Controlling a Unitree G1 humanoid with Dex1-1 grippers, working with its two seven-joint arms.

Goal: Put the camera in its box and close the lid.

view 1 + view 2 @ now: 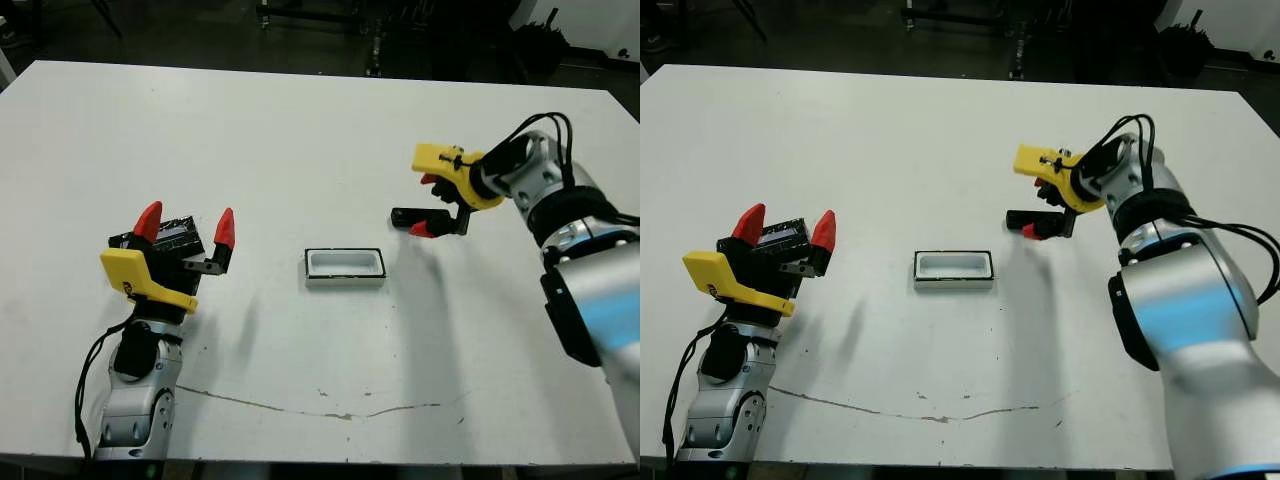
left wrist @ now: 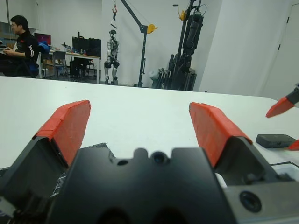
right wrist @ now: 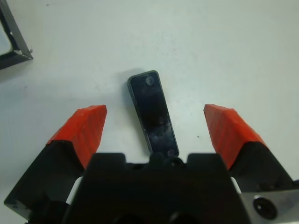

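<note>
Head view: the box [image 1: 345,265] sits mid-surface [image 1: 300,130], white lining up, nothing inside. The right pincer [image 1: 426,204] hangs over the camera [image 1: 408,215], which lies flat just right of the box. The left pincer [image 1: 186,225] is raised at the left, fingers spread, holding nothing.

Left wrist view: red fingers [image 2: 212,130] wide apart; the camera shows far off by the other arm's red tips.

Right wrist view: fingers splayed either side of the camera, not touching it; a box corner [image 3: 13,39] peeks in.
</note>
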